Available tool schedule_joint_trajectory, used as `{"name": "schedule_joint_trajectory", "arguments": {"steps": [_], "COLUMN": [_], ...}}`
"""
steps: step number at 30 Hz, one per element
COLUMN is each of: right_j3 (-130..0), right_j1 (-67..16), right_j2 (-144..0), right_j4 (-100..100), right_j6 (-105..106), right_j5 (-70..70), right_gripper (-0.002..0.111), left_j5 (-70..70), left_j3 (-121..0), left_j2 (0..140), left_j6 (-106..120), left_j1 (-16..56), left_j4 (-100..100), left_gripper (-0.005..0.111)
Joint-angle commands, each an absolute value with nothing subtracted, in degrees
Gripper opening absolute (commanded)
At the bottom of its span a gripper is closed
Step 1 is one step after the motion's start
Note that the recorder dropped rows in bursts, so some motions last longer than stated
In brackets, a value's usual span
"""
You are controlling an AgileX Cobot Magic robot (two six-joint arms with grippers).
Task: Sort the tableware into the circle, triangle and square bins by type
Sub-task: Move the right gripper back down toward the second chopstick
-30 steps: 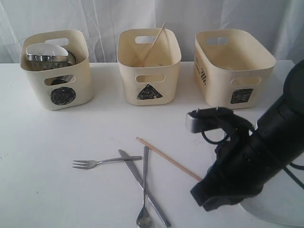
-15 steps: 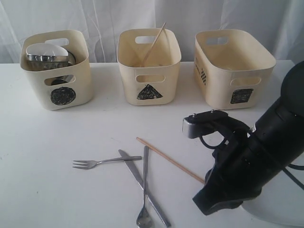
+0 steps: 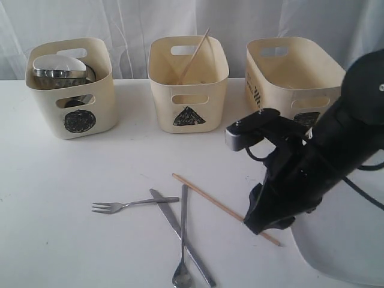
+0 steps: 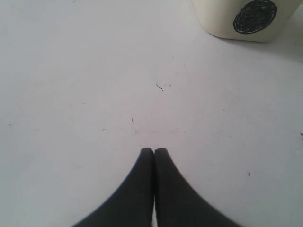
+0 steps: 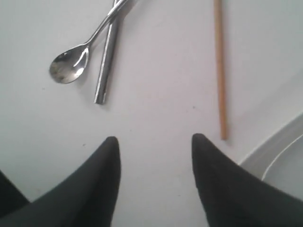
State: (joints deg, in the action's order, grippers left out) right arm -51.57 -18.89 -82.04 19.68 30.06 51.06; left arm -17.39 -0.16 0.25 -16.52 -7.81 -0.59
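On the table lie a steel fork (image 3: pixel 129 204), a knife (image 3: pixel 180 234), a spoon (image 3: pixel 182 252) and a wooden chopstick (image 3: pixel 207 198). The other chopstick (image 3: pixel 195 53) leans in the triangle bin (image 3: pixel 188 85). Steel mugs and a small white bowl (image 3: pixel 58 62) fill the circle bin (image 3: pixel 72 89). The square bin (image 3: pixel 293 84) stands at the right. The white plate (image 3: pixel 348 240) lies at the front right. My right gripper (image 5: pixel 155 142) is open, low over bare table between the spoon (image 5: pixel 71 64) and chopstick (image 5: pixel 219 71). My left gripper (image 4: pixel 154 152) is shut, holding nothing, near the circle bin (image 4: pixel 246 19).
The right arm (image 3: pixel 312 162) hangs over the table's right side, hiding part of the plate and the square bin's front. White curtains close off the back. Knife and spoon cross each other at the front middle.
The right arm has moved back, off the plate, which now shows more. Its gripper now sits by the chopstick's near end. The cutlery has not moved.
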Motion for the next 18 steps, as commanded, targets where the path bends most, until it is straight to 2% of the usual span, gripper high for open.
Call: {"name": "schedule_joint_trajectory", "arguments": {"steps": [1, 9, 18], "right_j3": [-57.57, -65.28, -65.8], "right_j1": [-19.34, -19.99, -19.99], "right_j2": [-88.83, -102.94, -108.45], "right_j4": [14.83, 14.45, 14.72], "right_j6": [29.57, 29.57, 30.15], "right_j5": [50.49, 42.73, 29.51], "right_gripper": [0.056, 0.055, 0.055], "left_j5": [-18.02, -18.02, -18.02], "left_j3": [0.0, 0.0, 0.0], "left_j2": [0.0, 0.0, 0.0], "left_j6": [-16.45, -16.45, -16.45], "left_j1": [-7.83, -7.83, -7.83], "left_j4": [-1.21, -1.21, -1.21], "left_gripper": [0.0, 0.0, 0.0]}}
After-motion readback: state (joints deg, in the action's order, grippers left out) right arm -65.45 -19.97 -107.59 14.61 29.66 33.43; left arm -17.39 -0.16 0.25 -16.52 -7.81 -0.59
